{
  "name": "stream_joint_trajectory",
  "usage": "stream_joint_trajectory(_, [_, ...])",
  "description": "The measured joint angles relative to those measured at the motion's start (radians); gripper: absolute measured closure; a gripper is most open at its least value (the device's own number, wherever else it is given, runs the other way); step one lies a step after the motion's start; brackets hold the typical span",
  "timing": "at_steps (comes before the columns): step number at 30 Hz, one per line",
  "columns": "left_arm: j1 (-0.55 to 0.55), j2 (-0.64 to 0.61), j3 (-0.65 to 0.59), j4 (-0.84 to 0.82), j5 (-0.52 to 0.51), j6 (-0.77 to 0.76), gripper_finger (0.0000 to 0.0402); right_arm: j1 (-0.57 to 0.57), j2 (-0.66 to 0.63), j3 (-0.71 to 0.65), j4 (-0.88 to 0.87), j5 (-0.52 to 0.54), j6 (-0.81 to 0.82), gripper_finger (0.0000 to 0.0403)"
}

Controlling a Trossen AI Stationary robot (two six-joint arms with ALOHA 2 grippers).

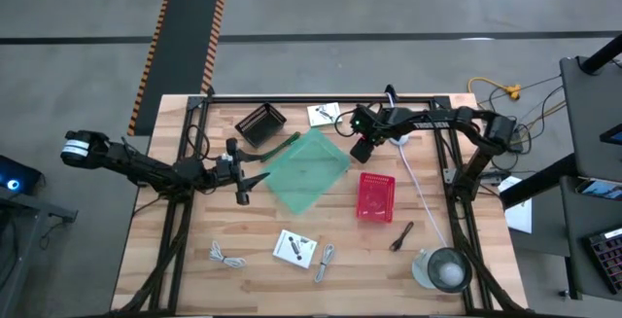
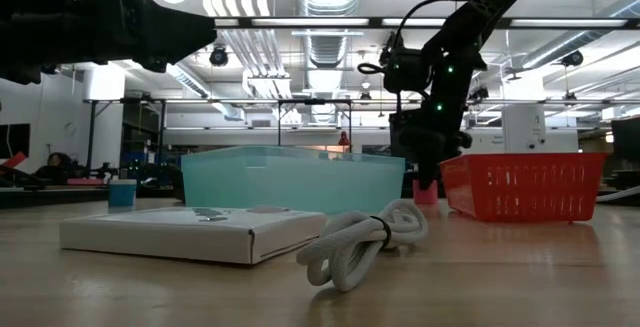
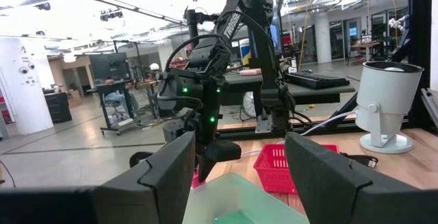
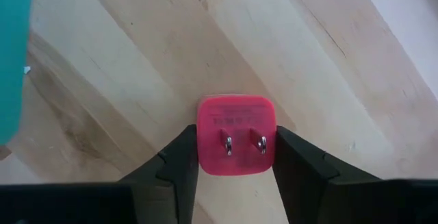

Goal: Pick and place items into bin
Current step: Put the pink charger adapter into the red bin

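My right gripper [image 1: 363,150] points down beside the far right corner of the translucent teal bin [image 1: 309,170] and is shut on a small pink-red cube with two metal prongs [image 4: 236,135]. My left gripper [image 1: 243,179] hovers open at the bin's left side, touching nothing. Lying loose on the near part of the table are a white coiled cable [image 1: 226,255], a flat white box [image 1: 294,249], a second white coiled cable and a dark stick [image 1: 402,235]. A green pen [image 1: 282,147] lies at the bin's far left edge. A white printed packet [image 1: 325,115] lies near the far edge. My right gripper pinches the pink-red cube by two opposite side faces [image 4: 200,138], one finger [image 4: 174,166] on each side. It comes from above, pointing down, and the pronged face [image 4: 239,142] is turned up toward the wrist. In the low view the cube [image 2: 425,193] sits at table height; whether it is lifted clear I cannot tell.
A red mesh basket [image 1: 375,196] stands right of the bin and a black mesh basket [image 1: 260,123] at the far left. A white cable [image 1: 420,187] runs to a round white device [image 1: 442,269] at the near right corner. Bare wood shows around the cube.
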Motion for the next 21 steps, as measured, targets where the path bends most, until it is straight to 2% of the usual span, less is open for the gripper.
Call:
stream_joint_trajectory(13, [0.000,0.000,0.000,0.000,0.000,0.000,0.0191,0.005,-0.102,0.000,-0.037,-0.013,0.010,0.0261])
stream_joint_trajectory(21, [0.000,0.000,0.000,0.000,0.000,0.000,0.0191,0.037,-0.170,0.000,-0.050,-0.084,0.010,0.0261])
